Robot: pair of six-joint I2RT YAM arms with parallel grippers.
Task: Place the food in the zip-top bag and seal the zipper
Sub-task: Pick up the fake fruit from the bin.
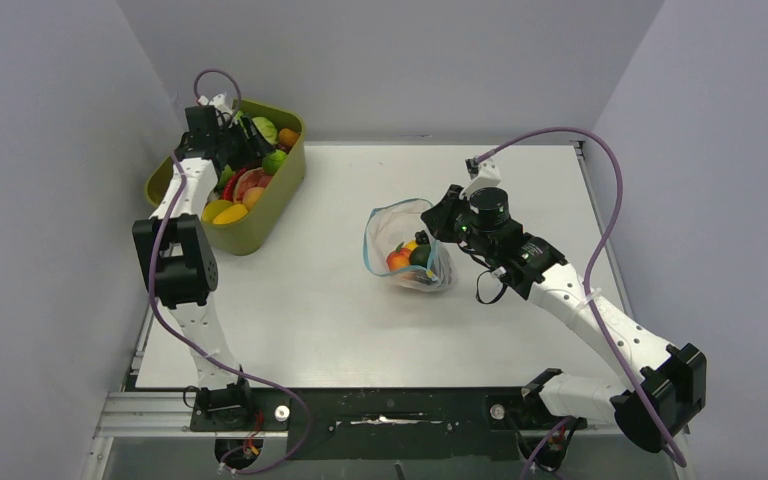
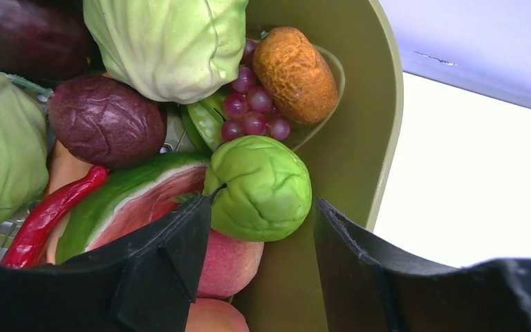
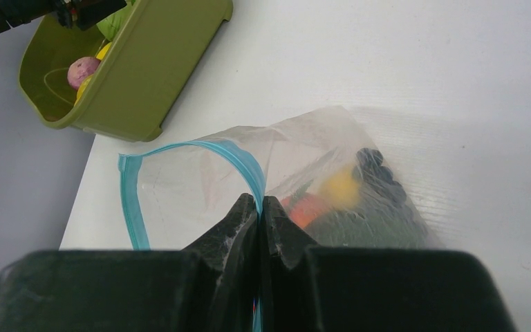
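The zip-top bag (image 1: 405,245) lies mid-table with its mouth open toward the far left; orange, yellow and dark food (image 3: 332,197) shows inside it. My right gripper (image 3: 258,202) is shut on the teal zipper (image 3: 238,158) at the bag's right lip and holds it up. My left gripper (image 2: 263,211) is open inside the olive tub (image 1: 280,195), its jaws either side of a small green cabbage (image 2: 263,187) above a peach (image 2: 231,263). More food lies around: watermelon slice (image 2: 138,200), grapes (image 2: 252,114), red chilli (image 2: 45,218), large cabbage (image 2: 169,41).
The olive tub stands at the table's far left corner against the grey wall; its right wall (image 2: 349,152) is just beside my left gripper's right finger. White table surface (image 1: 360,320) lies between tub and bag. The right arm's cable (image 1: 600,200) loops over the table's right side.
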